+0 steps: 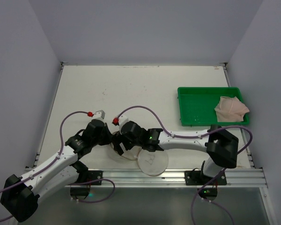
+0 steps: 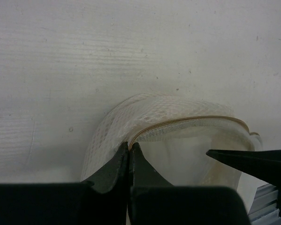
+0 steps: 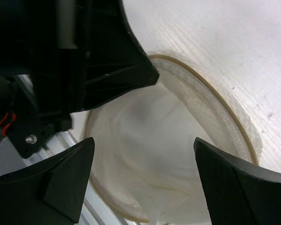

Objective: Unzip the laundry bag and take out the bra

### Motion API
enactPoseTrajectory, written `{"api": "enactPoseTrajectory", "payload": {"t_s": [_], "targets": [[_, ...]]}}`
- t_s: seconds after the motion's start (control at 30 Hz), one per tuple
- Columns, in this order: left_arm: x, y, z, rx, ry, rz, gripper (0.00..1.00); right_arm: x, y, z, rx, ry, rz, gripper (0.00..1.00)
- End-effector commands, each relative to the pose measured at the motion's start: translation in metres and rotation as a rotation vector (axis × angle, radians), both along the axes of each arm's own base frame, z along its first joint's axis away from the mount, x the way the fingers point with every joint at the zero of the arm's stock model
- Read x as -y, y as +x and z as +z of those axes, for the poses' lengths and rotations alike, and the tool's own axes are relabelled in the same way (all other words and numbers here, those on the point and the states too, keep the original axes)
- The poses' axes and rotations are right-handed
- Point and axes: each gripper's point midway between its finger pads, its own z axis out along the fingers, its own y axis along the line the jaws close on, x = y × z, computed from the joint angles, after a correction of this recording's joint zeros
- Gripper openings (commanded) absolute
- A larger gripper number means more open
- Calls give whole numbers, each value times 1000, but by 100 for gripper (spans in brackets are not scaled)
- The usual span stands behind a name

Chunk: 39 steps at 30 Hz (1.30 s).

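Observation:
The laundry bag (image 1: 129, 151) lies at the table's near edge, unzipped, its round flat face (image 1: 153, 161) with the small black sketch folded out toward the rail. My left gripper (image 2: 129, 147) is shut on the bag's beige zip rim (image 2: 192, 121) and holds the mouth open. My right gripper (image 3: 144, 140) is open, its fingers (image 3: 225, 183) spread over the bag's mouth (image 3: 210, 103). Pale beige folds (image 3: 150, 154) show inside; I cannot tell whether they are the bra or lining. The left gripper's black fingers (image 3: 112, 61) show in the right wrist view.
A green rectangular tray (image 1: 189, 93) stands at the right of the table with a crumpled beige cloth (image 1: 231, 108) at its right side. The metal rail (image 1: 178, 176) runs along the near edge just beyond the bag. Both arms crowd together at the bag.

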Motion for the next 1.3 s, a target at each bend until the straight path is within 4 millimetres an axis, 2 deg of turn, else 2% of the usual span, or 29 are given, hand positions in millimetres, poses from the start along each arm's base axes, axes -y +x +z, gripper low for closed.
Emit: {"api": "enactPoseTrajectory", "payload": {"t_s": [0.0, 0.07, 0.2, 0.4, 0.5, 0.53, 0.67, 0.7, 0.73, 0.77, 0.83, 0.87, 0.93, 0.97, 1.07, 1.13, 1.17, 1.23, 1.27], "targets": [[2, 5, 6, 20, -27, 15, 0, -4, 9, -17, 16, -53, -23, 89], [1, 4, 4, 16, -22, 18, 0, 2, 8, -35, 4, -107, -28, 90], [0, 4, 4, 20, -18, 21, 0, 14, 9, -59, -15, -187, -58, 93], [-2, 3, 2, 15, -8, 24, 0, 34, 18, -80, -47, -239, -97, 94], [-2, 3, 2, 16, -10, 23, 0, 30, 15, -86, -67, -250, -70, 94], [-2, 4, 2, 16, -10, 23, 0, 30, 14, -94, -76, -273, -66, 93], [-3, 3, 1, 15, -7, 27, 0, 28, 13, -100, -88, -295, -51, 80], [-4, 3, -1, 12, -2, 27, 0, 29, 13, -100, -85, -296, -53, 68], [-4, 3, -2, 10, 0, 31, 0, 30, 13, -99, -84, -296, -56, 61], [-5, 2, -3, 9, 4, 33, 0, 29, 14, -95, -78, -282, -57, 50], [-6, 2, -6, 4, 5, 34, 0, 30, 14, -94, -75, -276, -53, 37], [-6, 2, -7, 3, 5, 34, 0, 29, 15, -89, -68, -257, -53, 23], [-5, 2, -8, 0, 7, 33, 0, 30, 13, -87, -68, -237, -49, 12], [-6, 1, -10, -3, 10, 33, 0, 28, 14, -77, -59, -211, -46, 3], [-8, 1, -13, -7, 21, 38, 0, 33, 10, -68, -40, -165, -28, 0], [-8, 1, -15, -9, 23, 40, 0, 27, 11, -38, 3, -62, -7, 0], [-9, 1, -16, -11, 26, 41, 0, 31, 4, -36, -5, -41, 20, 0], [-9, 1, -18, -14, 29, 42, 0, 24, 3, 4, 48, 103, 57, 0], [-10, 0, -20, -19, 36, 42, 0, 29, -5, 5, 38, 131, 89, 0]]}}
